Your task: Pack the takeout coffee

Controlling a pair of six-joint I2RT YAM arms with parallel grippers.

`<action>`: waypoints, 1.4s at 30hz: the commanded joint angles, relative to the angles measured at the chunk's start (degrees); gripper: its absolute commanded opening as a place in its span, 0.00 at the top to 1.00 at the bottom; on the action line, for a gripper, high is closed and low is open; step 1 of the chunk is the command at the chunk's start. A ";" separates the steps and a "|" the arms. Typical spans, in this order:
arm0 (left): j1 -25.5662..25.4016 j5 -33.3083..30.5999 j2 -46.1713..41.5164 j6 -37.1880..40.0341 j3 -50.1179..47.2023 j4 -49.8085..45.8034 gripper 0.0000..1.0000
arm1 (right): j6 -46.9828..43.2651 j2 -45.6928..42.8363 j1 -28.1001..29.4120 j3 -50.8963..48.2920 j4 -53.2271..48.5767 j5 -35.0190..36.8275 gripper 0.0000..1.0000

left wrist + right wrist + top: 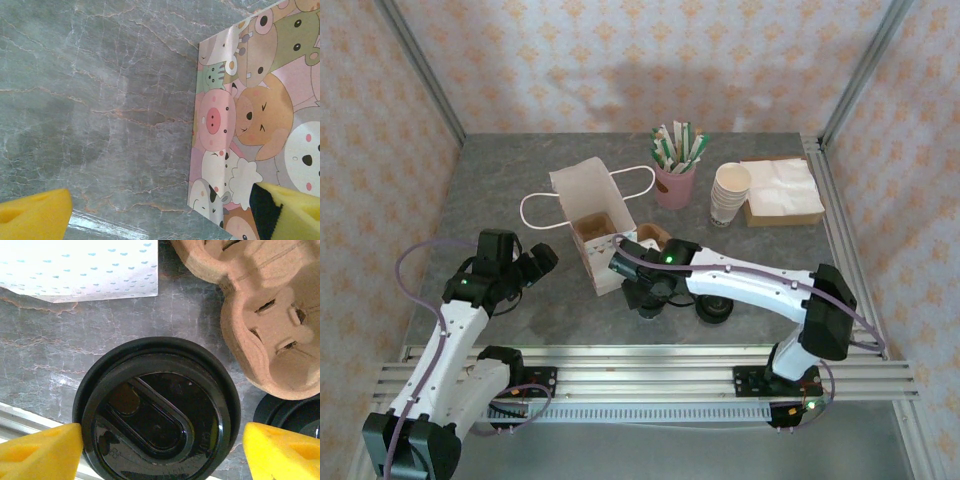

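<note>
1. Right gripper (160, 442): jaws wide apart, straddling the small dark cup with round black domed lid (155, 407) on the grey stone table (40, 355).
2. Left gripper (160, 205): spread open too, by the cartoon-print paper bag (250, 110).

Coffee lid (155, 410) black; carrier (270, 315) brown; bag (250, 110) pastel cartoon animals; table (100, 110) grey marble.

Overhead rear view; downward wrist close-ups.

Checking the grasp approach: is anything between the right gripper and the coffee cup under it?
Nothing visible does. The open right gripper flanks the lid of the takeout coffee; the cup carrier sits off to one side.
</note>
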 commanded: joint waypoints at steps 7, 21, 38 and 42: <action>-0.14 -1.27 -0.83 -0.36 -0.97 -0.91 0.07 | 0.95 0.51 -0.11 0.00 0.42 -0.86 0.24; -0.16 -1.05 -1.01 -0.44 -0.96 -0.91 0.07 | 0.78 1.41 -0.11 -0.31 0.25 -1.15 0.25; -0.19 -0.91 -1.54 -0.70 -1.18 -0.75 0.07 | 0.71 1.72 -0.16 -0.65 0.31 -1.38 0.28; -0.19 -0.88 -1.54 -0.80 -0.84 -0.74 0.07 | 0.79 0.09 -0.11 -1.03 0.88 -0.62 0.30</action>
